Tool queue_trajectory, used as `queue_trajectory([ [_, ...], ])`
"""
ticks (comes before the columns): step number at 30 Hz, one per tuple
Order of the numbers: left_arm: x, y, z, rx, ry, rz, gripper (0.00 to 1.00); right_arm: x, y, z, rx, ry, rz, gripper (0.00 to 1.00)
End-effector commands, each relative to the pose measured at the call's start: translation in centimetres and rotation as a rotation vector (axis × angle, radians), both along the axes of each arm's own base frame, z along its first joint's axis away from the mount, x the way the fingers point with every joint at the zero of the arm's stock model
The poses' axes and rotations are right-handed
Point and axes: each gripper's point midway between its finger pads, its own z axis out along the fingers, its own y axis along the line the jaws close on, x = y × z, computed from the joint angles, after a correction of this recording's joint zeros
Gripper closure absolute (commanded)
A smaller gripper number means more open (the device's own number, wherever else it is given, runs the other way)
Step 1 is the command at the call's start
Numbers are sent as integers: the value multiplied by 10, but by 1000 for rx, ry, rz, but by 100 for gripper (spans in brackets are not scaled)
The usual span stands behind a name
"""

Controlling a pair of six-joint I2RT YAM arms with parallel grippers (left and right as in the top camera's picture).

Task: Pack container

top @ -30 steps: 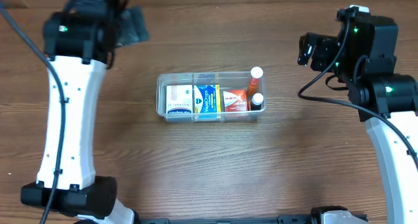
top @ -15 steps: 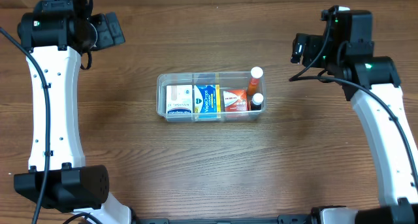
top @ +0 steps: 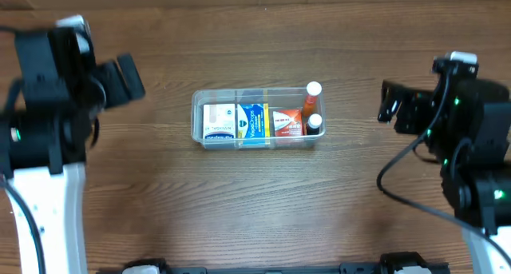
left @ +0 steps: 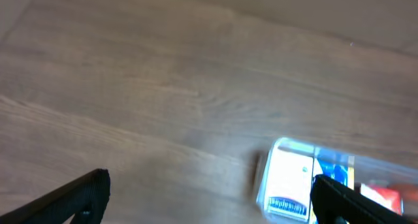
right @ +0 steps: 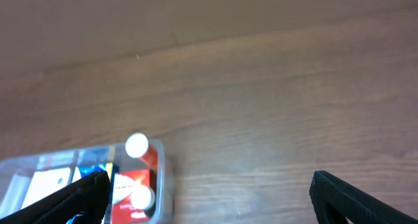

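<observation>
The clear plastic container (top: 195,124) sits in the middle of the table. It holds a white box (top: 219,122), a blue box (top: 252,122), a red box (top: 287,124) and two white-capped bottles (top: 314,89) at its right end. My left gripper (top: 128,78) is open and empty, well left of the container and above the wood. My right gripper (top: 390,103) is open and empty, well right of it. The container's left end (left: 262,185) shows in the left wrist view beside the open left gripper (left: 209,201). Its right end (right: 165,185) shows in the right wrist view beside the open right gripper (right: 209,198).
The wooden table (top: 255,202) surrounds the container on all sides. Both white arms stand along the left and right edges. Nothing else lies on the table in view.
Both arms have drawn back from the far side toward the front. The left gripper moved down and slightly left, the right gripper moved right. The container and its contents have not moved.
</observation>
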Motion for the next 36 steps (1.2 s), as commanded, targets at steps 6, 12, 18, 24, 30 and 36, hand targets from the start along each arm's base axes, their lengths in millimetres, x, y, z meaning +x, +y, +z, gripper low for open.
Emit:
queue_trajectory([
  [6,-111,-15,-65,26,-103,-80,0,-61,-5,-65,57,80,-55,0],
  [12,-155,-20,-47,41,-299,-85,0,-85,-6,-65,71,65,-64,0],
  [18,-160,-20,-57,36,-256,-87,0,-92,-7,-74,66,111,-65,0],
  [24,-177,-22,-83,21,-130,-87,0,-92,-7,-75,66,113,-65,0],
  [30,-184,-22,-91,16,-86,-87,0,-92,-7,-75,66,113,-65,0],
  [36,-184,-22,-91,16,-86,-87,0,-101,-11,-82,45,72,-69,0],
])
